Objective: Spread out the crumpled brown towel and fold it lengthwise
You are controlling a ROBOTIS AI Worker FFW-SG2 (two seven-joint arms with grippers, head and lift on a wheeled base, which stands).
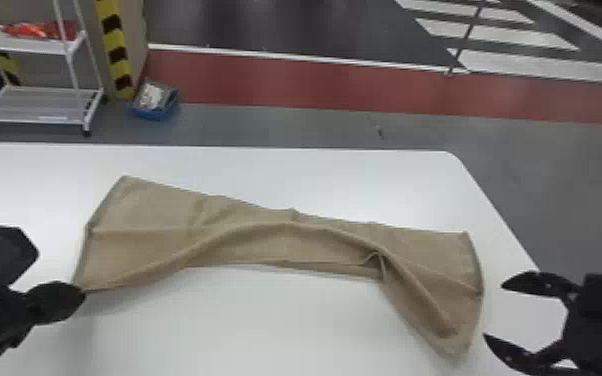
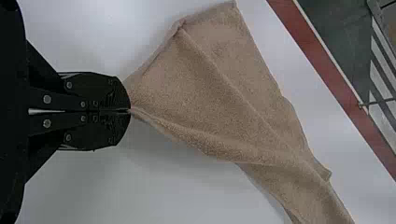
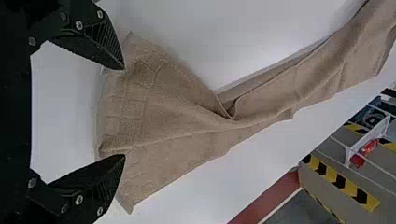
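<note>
The brown towel (image 1: 285, 240) lies stretched across the table, narrow and folded over in its middle, wider at both ends. At its near left corner my left gripper (image 1: 79, 292) is shut on the towel; in the left wrist view the fingers of this gripper (image 2: 130, 110) pinch the corner of the towel (image 2: 210, 98). Off the towel's right end, my right gripper (image 1: 494, 311) stands open. In the right wrist view the right gripper (image 3: 125, 112) has its fingers wide apart over the end of the towel (image 3: 163, 116), not holding it.
The white table (image 1: 245, 320) has its far edge beyond the towel and a slanting right edge. Past it on the floor are a blue box (image 1: 155, 105) and a white shelf cart (image 1: 35, 105) at the left, beside a pillar with yellow and black stripes (image 1: 115, 50).
</note>
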